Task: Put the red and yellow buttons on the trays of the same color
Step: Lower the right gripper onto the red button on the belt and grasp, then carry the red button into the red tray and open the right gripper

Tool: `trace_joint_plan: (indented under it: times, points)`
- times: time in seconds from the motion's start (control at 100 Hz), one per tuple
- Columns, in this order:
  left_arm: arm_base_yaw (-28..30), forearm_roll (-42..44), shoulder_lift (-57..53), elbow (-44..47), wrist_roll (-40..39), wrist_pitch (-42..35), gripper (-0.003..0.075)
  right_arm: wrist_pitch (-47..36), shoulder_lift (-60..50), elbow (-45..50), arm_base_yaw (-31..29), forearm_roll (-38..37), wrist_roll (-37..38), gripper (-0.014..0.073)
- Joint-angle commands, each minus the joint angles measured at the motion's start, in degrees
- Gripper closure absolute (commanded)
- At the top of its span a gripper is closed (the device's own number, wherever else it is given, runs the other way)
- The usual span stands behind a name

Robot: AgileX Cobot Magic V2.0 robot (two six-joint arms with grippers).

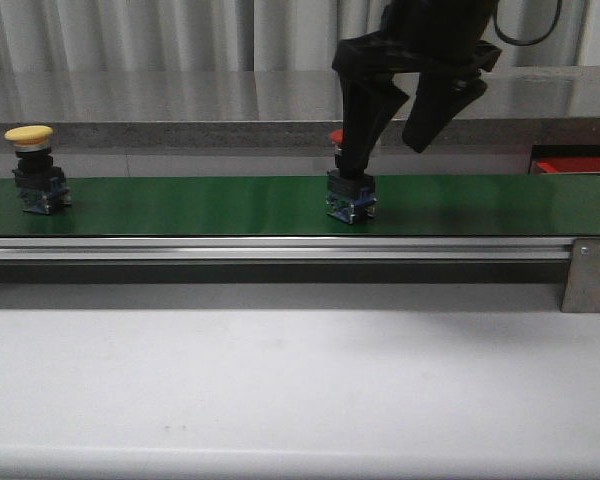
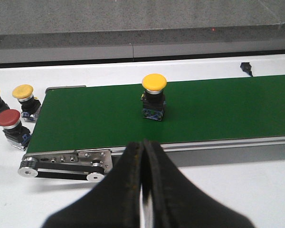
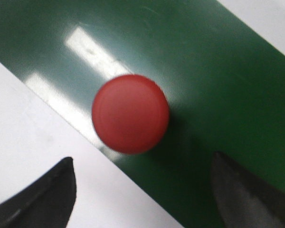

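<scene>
Right gripper [image 1: 395, 120], jaws wide and holding nothing, poised directly above the red button [image 3: 130, 114] so that the fingers can descend on either side of its cap. The button stands upright mid-belt [image 1: 230, 205]: a smooth, domed red cap on a dark body with a blue base. Left gripper [image 2: 145, 190], jaws pressed together and empty, hangs off the belt facing the yellow button [image 2: 154, 83]. The red tray [image 1: 577, 165] lies beyond the belt's right end.
</scene>
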Motion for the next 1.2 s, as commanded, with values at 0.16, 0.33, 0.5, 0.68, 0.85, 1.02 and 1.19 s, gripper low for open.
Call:
trace_joint_plan:
  times: [0.16,0.33,0.5,0.68,0.85,1.02,1.19]
  points:
    - [-0.4,-1.1,0.3,-1.4,0.0,-4.4,0.0741,-1.3,1.5,-7.0,0.0,0.1,-0.5,0.0055]
    - [-0.4,-1.1,0.3,-1.4,0.0,-4.4,0.0741,-0.3,2.5,-7.4,0.0,0.1,-0.5,0.0249]
    - [-0.4,-1.1,0.3,-1.4,0.0,-4.4,0.0741,3.1,2.4,-9.5,-0.2,-0.1,-0.5,0.0414]
    - [-0.4,-1.1,0.3,-1.4,0.0,-4.4,0.0741,9.9,0.9,-17.5,-2.5,-3.8,-0.3,0.0414]
    - [-0.4,-1.1,0.3,-1.4,0.0,-4.4,0.0741,14.7,-2.0,-25.2,-10.6,-5.6,-0.1,0.0414]
    - [-0.4,-1.1,0.3,-1.4,0.0,-4.4,0.0741,17.2,-3.3,-28.7,-23.8,-5.1,1.0,0.0414]
    - [-0.4,-1.1,0.3,-1.4,0.0,-4.4,0.0741,18.3,-2.7,-28.8,-35.8,-4.7,4.8,0.0414]
